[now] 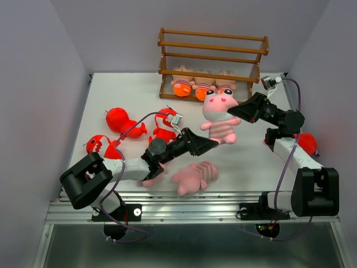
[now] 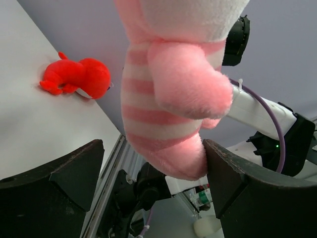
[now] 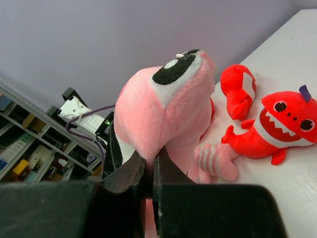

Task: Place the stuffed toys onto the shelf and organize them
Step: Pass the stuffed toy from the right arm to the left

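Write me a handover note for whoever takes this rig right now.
Right gripper: shut on a pink toy's head, in the air before the shelf.
Left gripper: open, fingers flanking that toy's bottom.
Done: three dolls on the bottom tier.
Left: the held toy, a second pink toy lying near the front, something pink under the left arm, four sharks on the table.

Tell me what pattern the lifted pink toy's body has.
The pink toy has darker and paler pink stripes, clearest in the left wrist view.
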Robot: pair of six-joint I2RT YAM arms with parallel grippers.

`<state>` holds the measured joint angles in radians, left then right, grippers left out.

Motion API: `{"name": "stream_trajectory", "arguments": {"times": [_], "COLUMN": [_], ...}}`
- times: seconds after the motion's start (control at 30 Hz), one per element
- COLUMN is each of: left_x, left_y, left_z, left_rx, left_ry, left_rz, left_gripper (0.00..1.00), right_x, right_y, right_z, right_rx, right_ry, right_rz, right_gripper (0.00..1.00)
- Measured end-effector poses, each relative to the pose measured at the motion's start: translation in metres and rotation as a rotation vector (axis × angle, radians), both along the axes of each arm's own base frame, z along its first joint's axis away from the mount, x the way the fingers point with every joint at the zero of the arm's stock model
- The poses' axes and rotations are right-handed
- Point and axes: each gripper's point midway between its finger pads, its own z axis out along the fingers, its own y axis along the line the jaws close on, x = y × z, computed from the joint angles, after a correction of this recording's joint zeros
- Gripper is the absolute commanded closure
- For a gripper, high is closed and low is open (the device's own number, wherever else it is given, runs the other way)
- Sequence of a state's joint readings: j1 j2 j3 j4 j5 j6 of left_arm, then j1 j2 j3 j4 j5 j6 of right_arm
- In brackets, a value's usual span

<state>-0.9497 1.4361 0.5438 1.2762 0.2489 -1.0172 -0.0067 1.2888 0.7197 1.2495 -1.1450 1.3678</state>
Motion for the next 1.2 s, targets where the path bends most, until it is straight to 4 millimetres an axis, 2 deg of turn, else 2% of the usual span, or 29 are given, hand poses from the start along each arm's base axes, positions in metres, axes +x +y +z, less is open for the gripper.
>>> {"name": "stream_trajectory", "arguments": {"times": [0.17,0.33,0.37,0.43,0.47,0.5,0.57,0.63,0.67,0.77,0.87,1.03,1.07,1.1,1.13,1.17,1.2], "left_x": [0.002,0.004,0.005,0.007,0.007,0.008,0.009,0.01,0.01,0.012,0.013,0.019,0.022,0.025,0.028,0.03,0.034], "left_y": [0.0,-0.003,-0.004,-0.007,-0.008,-0.009,-0.009,-0.009,-0.009,-0.008,-0.003,0.019,0.032,0.037,0.044,0.049,0.053], "left_z": [0.001,-0.008,-0.012,-0.021,-0.024,-0.028,-0.029,-0.028,-0.028,-0.027,-0.022,0.006,0.021,0.026,0.03,0.032,0.032], "left_rx": [-0.014,-0.009,-0.004,0.009,0.015,0.016,0.017,0.011,0.009,0.009,0.017,0.021,0.016,0.018,0.039,0.048,0.072], "left_ry": [0.025,0.062,0.07,0.097,0.106,0.125,0.131,0.134,0.133,0.127,0.095,-0.017,-0.067,-0.086,-0.116,-0.127,-0.142], "left_rz": [0.007,0.003,0.003,0.0,-0.001,-0.003,0.001,0.002,0.004,0.013,0.027,0.086,0.119,0.137,0.158,0.172,0.188], "left_gripper": [0.14,0.3,0.4,0.51,0.64,0.69,0.73,0.8,0.88,1.0,1.0,1.0,1.0,1.0,1.0,1.0,1.0], "right_x": [0.0,0.001,0.0,-0.002,-0.003,-0.005,-0.007,-0.008,-0.008,-0.01,-0.011,-0.009,-0.009,-0.008,-0.007,-0.007,-0.007], "right_y": [-0.001,-0.003,-0.003,-0.003,-0.003,-0.003,-0.003,-0.003,-0.003,-0.003,-0.004,-0.004,-0.004,-0.004,-0.004,-0.004,-0.003], "right_z": [0.004,-0.014,-0.016,-0.018,-0.019,-0.019,-0.019,-0.018,-0.018,-0.019,-0.02,-0.025,-0.028,-0.031,-0.034,-0.036,-0.039], "right_rx": [0.02,0.021,0.02,0.016,0.012,0.01,0.003,-0.002,-0.005,-0.013,-0.028,-0.072,-0.089,-0.101,-0.117,-0.126,-0.14], "right_ry": [-0.03,-0.012,-0.018,-0.033,-0.044,-0.054,-0.07,-0.088,-0.096,-0.114,-0.137,-0.163,-0.164,-0.16,-0.159,-0.156,-0.155], "right_rz": [-0.026,-0.058,-0.066,-0.076,-0.079,-0.082,-0.084,-0.087,-0.089,-0.095,-0.104,-0.123,-0.125,-0.124,-0.123,-0.12,-0.113], "right_gripper": [0.99,0.99,0.99,0.99,0.99,0.99,0.98,0.96,0.95,0.91,0.82,0.74,0.67,0.62,0.5,0.5,0.23]}}
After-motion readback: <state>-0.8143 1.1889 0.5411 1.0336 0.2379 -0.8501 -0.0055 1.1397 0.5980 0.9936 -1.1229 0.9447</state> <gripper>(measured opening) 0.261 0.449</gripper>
